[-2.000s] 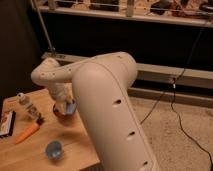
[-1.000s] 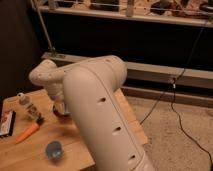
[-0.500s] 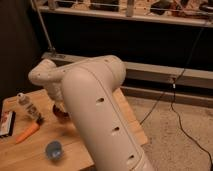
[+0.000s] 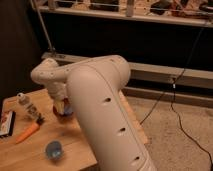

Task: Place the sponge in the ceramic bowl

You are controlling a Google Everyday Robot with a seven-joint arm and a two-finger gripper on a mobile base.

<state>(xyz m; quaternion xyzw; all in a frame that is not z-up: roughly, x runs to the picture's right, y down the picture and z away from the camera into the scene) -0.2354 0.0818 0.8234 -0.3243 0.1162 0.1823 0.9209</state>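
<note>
My gripper (image 4: 61,106) hangs from the white wrist (image 4: 50,76) and points down at the wooden table (image 4: 30,155), right over the ceramic bowl. Only a sliver of the orange-red ceramic bowl (image 4: 64,114) shows under it; the thick white arm (image 4: 102,115) hides the rest. A small pale blue patch, apparently the sponge (image 4: 69,108), sits at the gripper's tip, just above or inside the bowl. I cannot tell whether it is held or lying in the bowl.
An orange carrot (image 4: 27,133) lies left of the bowl. A small bottle (image 4: 28,105) stands behind it, with a dark flat packet (image 4: 6,124) at the left edge. A round blue cup (image 4: 53,149) sits near the front. Right of the table are floor and cables.
The big arm link has swung left and now hides more of the bowl than two seconds ago. The gripper stays low over the bowl, and its jaws have opened in the last half second.
</note>
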